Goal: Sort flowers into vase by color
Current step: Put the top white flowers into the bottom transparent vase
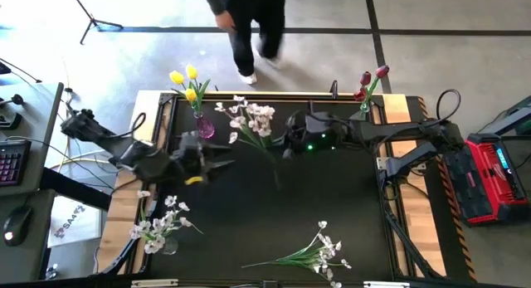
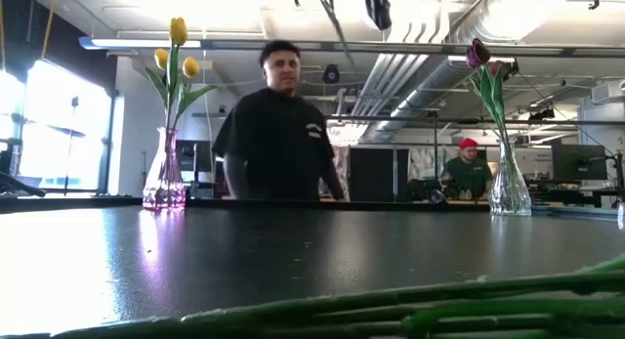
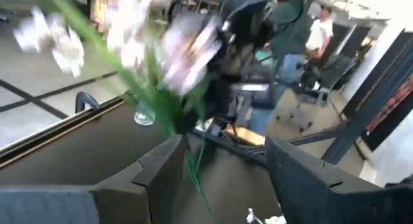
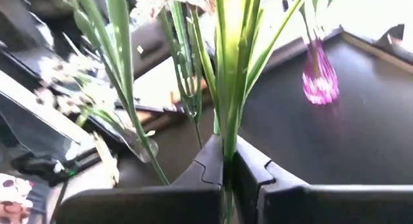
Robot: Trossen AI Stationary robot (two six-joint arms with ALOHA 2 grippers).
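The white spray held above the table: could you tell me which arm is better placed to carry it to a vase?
Right: its gripper is shut on the white spray's stem, while the left gripper is open and empty.

White spray (image 3: 139, 40) smeared by blur, upper left of left wrist frame; blossoms indistinct. Person (image 1: 249, 22) cut off at top edge of high frame. Green stems (image 2: 469, 305) blurred along low frame's bottom

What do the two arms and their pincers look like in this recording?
Both arms are dark, nearly black, with jointed segments. The left arm ends in a left pincer with a yellow patch near it. The right arm carries a small green light near the right pincer, and black cables loop beside its base. In the wrist views the fingers are dark, angular, stepped plates.
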